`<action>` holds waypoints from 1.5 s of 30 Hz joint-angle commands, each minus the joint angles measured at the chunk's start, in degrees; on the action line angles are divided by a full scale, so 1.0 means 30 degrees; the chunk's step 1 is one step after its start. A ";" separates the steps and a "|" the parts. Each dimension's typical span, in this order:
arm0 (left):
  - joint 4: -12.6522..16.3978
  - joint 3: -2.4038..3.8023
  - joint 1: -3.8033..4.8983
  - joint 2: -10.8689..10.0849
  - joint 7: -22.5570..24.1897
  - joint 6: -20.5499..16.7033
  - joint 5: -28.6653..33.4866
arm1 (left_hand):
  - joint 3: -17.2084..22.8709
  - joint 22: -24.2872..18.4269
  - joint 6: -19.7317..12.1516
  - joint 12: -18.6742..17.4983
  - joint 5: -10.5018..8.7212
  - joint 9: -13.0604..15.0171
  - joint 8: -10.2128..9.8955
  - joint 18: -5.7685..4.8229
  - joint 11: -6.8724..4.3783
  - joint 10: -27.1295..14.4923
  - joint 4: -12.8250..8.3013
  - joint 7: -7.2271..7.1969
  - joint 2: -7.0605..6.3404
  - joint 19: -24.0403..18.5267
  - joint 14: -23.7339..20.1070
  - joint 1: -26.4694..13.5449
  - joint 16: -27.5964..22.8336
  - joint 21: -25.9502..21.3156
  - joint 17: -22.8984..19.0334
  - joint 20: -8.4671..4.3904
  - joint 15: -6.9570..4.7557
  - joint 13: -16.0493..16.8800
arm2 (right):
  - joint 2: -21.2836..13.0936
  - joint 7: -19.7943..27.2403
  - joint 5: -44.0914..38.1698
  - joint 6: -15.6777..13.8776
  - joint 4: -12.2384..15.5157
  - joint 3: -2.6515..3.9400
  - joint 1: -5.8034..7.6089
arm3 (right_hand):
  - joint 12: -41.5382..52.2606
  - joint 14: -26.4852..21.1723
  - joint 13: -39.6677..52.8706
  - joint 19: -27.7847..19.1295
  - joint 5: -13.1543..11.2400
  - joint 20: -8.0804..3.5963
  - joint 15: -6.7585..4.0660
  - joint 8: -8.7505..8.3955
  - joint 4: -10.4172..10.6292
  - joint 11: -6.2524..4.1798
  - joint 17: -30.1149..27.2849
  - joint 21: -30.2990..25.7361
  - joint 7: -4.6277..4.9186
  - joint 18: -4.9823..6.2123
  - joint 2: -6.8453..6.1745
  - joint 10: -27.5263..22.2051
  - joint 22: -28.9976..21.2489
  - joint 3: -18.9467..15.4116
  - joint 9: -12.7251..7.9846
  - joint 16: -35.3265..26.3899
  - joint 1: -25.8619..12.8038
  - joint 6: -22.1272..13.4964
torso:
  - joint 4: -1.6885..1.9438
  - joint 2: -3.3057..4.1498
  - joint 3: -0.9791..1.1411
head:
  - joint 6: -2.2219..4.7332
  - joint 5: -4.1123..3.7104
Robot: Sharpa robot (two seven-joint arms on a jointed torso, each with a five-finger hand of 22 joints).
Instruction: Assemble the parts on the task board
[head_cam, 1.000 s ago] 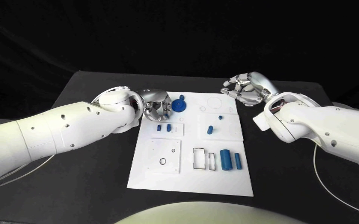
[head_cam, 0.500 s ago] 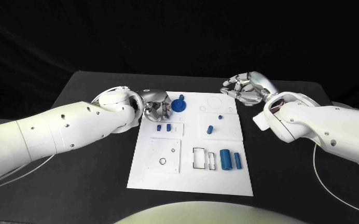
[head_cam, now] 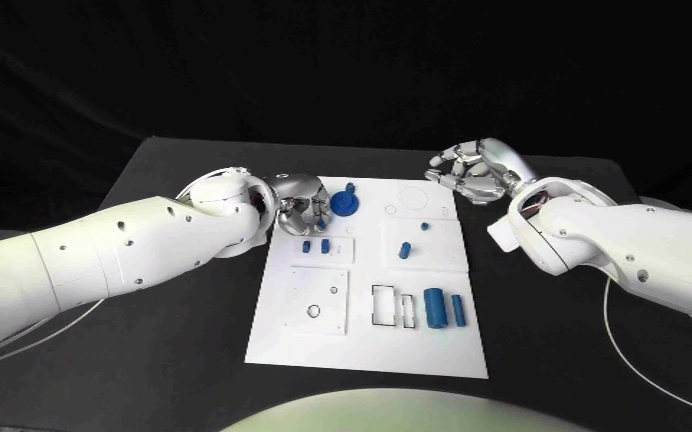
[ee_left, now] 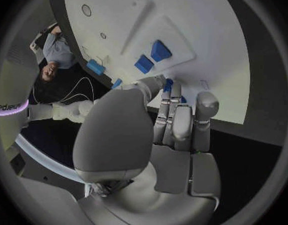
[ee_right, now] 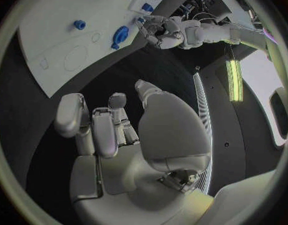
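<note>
The left hand (head_cam: 300, 209) is working at the far left corner of the board (head_cam: 368, 347), its fingers at a small blue peg left of the round blue gear (head_cam: 345, 202); from the head view they seem to be touching or just beside the peg, but I cannot tell whether they are actually gripping it. In the left wrist view the fingers (ee_left: 175, 116) are lying close together and stretched forward, with a bit of blue showing at their tips, and the small peg is between them and the thumb. The right hand (head_cam: 470, 171) is hovering off the board's far right corner over bare table (head_cam: 173, 167), fingers curled loosely inward and holding nothing. To do this step well, the left hand is probably needing to keep thumb and finger on opposite sides of the small peg while placing it, keeping it straight so it is seating rather than tilting. The two small blocks (head_cam: 316, 246) just nearer than the gear are sitting close to the hand, so any sweep toward them is risking a knock. The other peg (head_cam: 405, 248) and the two cylinders (head_cam: 444, 308) nearer the front are lying well apart from the work.
</note>
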 commanded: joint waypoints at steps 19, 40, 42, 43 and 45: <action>-0.0069 0.0008 -0.0047 -0.0078 -0.0031 -0.0028 0.0077 | -0.0340 -0.0444 -0.1304 -0.1027 0.0118 -0.0012 -0.1033 -0.0143 0.0481 -0.1575 0.0254 0.0268 -0.0229 -0.0383 -0.0343 -0.0351 -0.0215 -0.0436 -0.0656 0.0370 0.0506 -0.0266 | -0.0031 0.0083 -0.0071 0.0158 0.0002 0.0001 -0.0010 | -0.0381 0.0249 -0.0411 -0.0121 0.0180 -0.0015 -0.0174 0.0121 0.0147 -0.0081 -0.0163 -0.0358 -0.0042 0.0357 -0.0038 -0.0331 -0.0167 -0.0033 0.0024 -0.0173 0.0213 -0.0126 | -0.0004 0.0003 -0.0012 | 0.0033 0.0001; 0.0360 0.0345 -0.0036 -0.1265 0.0732 -0.1171 0.3156 | -0.0407 -0.0851 -0.1425 -0.1163 0.0163 -0.0003 -0.1313 -0.0034 0.0608 -0.1813 0.0367 0.0445 0.0097 -0.0627 -0.0553 0.0024 -0.0284 -0.0723 -0.1219 0.0552 0.0642 -0.0378 | -0.0045 -0.0459 -0.1954 0.2564 -0.0491 0.0000 -0.0017 | -0.9512 0.0560 -0.8695 0.0599 -0.1336 -0.0128 -0.0160 0.0962 -0.1807 0.0006 0.0489 -0.0372 -0.0021 0.0233 -0.0655 -0.1427 0.0140 0.4256 0.0131 -0.0155 0.2972 0.0579 | 0.0017 -0.0032 -0.0003 | 0.0233 -0.0124; 0.0395 0.0463 -0.0023 -0.1592 0.1182 -0.1495 0.4913 | -0.0097 -0.1106 -0.1195 -0.1016 0.0152 0.0045 -0.1231 0.0027 0.0570 -0.1459 0.0391 0.0527 0.0341 -0.0843 -0.0610 0.0172 -0.0347 -0.0902 -0.1376 0.0507 0.0598 -0.0353 | -0.0051 -0.0578 -0.2676 0.3276 -0.0562 0.0000 -0.0017 | -1.1649 0.0580 -1.0148 0.0685 -0.1590 -0.0090 -0.0084 0.0971 -0.2600 0.0048 0.0606 -0.0150 -0.0066 0.0212 -0.1133 -0.1007 0.0387 0.5440 0.0048 -0.0090 0.2772 0.1049 | 0.0034 -0.0046 -0.0004 | 0.0282 -0.0208; 0.0405 0.0524 -0.0006 -0.1805 0.1561 -0.1820 0.6200 | 0.0197 -0.2551 -0.1128 -0.1046 0.0133 0.0051 -0.1253 0.0351 0.0610 -0.1353 0.0425 0.0627 0.0331 -0.2102 -0.1512 0.0209 -0.1092 -0.1932 -0.3400 0.0488 0.0595 -0.0421 | -0.0051 -0.0678 -0.3276 0.3759 -0.0608 0.0001 -0.0017 | -1.2117 0.0591 -1.0449 0.0710 -0.1607 -0.0043 -0.0113 0.0972 -0.2773 0.0043 0.0650 -0.0085 -0.0012 0.0177 -0.1154 -0.0881 0.0456 0.5686 0.0029 -0.0064 0.2655 0.1167 | 0.0030 -0.0039 -0.0001 | 0.0300 -0.0242; 0.0408 0.0588 0.0019 -0.2107 0.2289 -0.2306 0.8318 | 0.0457 -0.5070 -0.1105 -0.1228 0.0114 0.0054 -0.1312 0.0889 0.0711 -0.1518 0.0554 0.0740 0.0251 -0.4300 -0.3566 0.0111 -0.2994 -0.3942 -0.7553 0.0522 0.0665 -0.0583 | -0.0047 -0.0867 -0.4359 0.4400 -0.0661 0.0001 -0.0016 | -1.3221 0.0602 -1.1184 0.0758 -0.1672 -0.0015 -0.0079 0.0829 -0.3284 0.0075 0.0696 0.0047 -0.0040 0.0151 -0.1329 -0.0454 0.0607 0.6211 -0.0073 -0.0032 0.2374 0.1342 | 0.0045 -0.0058 -0.0001 | 0.0341 -0.0391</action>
